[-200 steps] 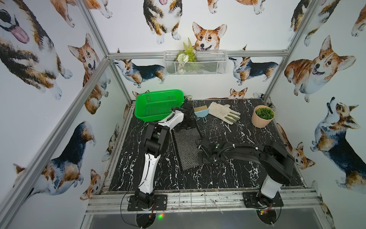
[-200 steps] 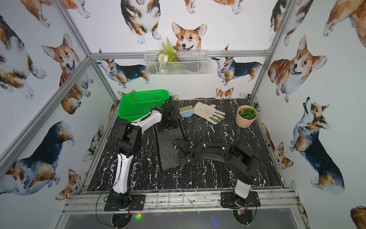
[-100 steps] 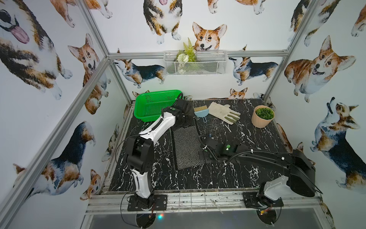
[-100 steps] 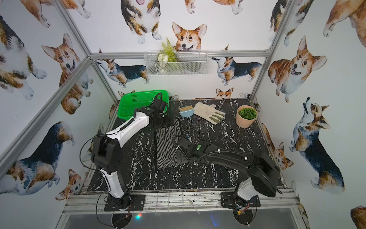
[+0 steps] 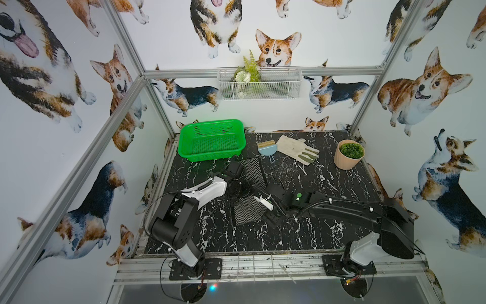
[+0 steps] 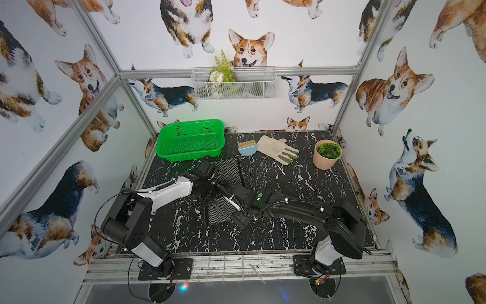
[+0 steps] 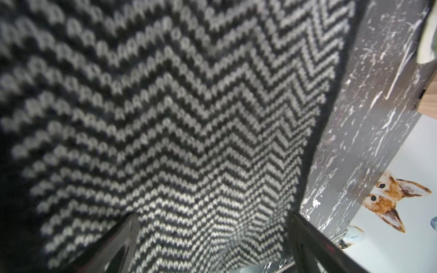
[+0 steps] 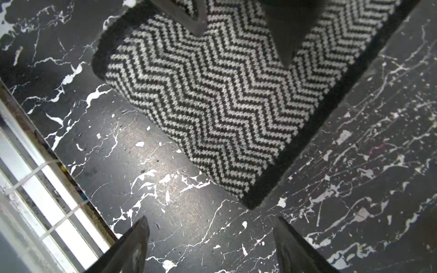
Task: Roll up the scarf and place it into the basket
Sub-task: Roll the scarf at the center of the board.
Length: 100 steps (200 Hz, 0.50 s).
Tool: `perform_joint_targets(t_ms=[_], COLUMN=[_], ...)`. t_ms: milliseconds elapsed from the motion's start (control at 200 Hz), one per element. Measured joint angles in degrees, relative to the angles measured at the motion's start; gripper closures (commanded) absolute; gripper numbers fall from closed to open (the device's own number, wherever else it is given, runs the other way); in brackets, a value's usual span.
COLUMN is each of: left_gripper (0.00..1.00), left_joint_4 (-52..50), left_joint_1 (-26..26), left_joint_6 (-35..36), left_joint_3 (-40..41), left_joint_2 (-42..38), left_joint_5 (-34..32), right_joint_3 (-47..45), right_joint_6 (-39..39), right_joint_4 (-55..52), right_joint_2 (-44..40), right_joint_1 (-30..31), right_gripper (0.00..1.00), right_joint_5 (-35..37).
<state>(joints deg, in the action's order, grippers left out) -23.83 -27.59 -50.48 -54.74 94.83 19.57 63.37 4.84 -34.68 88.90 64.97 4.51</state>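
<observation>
On the black marble tabletop (image 5: 328,237) the scarf (image 5: 248,208) lies flat as a long strip, herringbone zigzag face up, running from near the front toward the green basket (image 5: 211,140) at the back left corner (nothing rolled yet). Both arms meet over its middle. Left gripper (image 7: 212,241) sits low over the knit with its jaws spread wide, fabric showing between them. Right gripper (image 8: 210,245) hovers just off the scarf's near corner, jaws apart over bare marble, holding nothing. Cream glove (image 5: 297,148), little blue brush (image 5: 267,148) and potted plant (image 5: 349,154) sit along the back.
</observation>
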Motion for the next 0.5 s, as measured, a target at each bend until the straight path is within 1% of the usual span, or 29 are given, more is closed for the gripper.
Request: perform_joint_targets(t_ms=[135, 265, 501], left_gripper=[0.00, 0.00, 0.00], left_joint_4=[1.44, 1.05, -5.22], left_joint_1=[2.43, 5.57, 11.93], left_joint_6=[1.25, 4.11, 10.99], left_joint_3=[0.94, 1.14, 0.81], left_joint_2=[1.16, 1.09, -1.33], left_joint_5=[2.97, 6.23, 1.44], right_joint_3=[2.08, 4.46, 9.16], right_joint_6=[-4.33, -8.00, -13.68], right_joint_4=[0.11, 0.04, -0.13], right_joint_2=[3.02, 6.49, 12.55], right_joint_1=[1.79, 2.03, 2.05], right_gripper=[0.16, 0.16, 0.20], right_joint_5=[-1.18, -1.49, -1.49])
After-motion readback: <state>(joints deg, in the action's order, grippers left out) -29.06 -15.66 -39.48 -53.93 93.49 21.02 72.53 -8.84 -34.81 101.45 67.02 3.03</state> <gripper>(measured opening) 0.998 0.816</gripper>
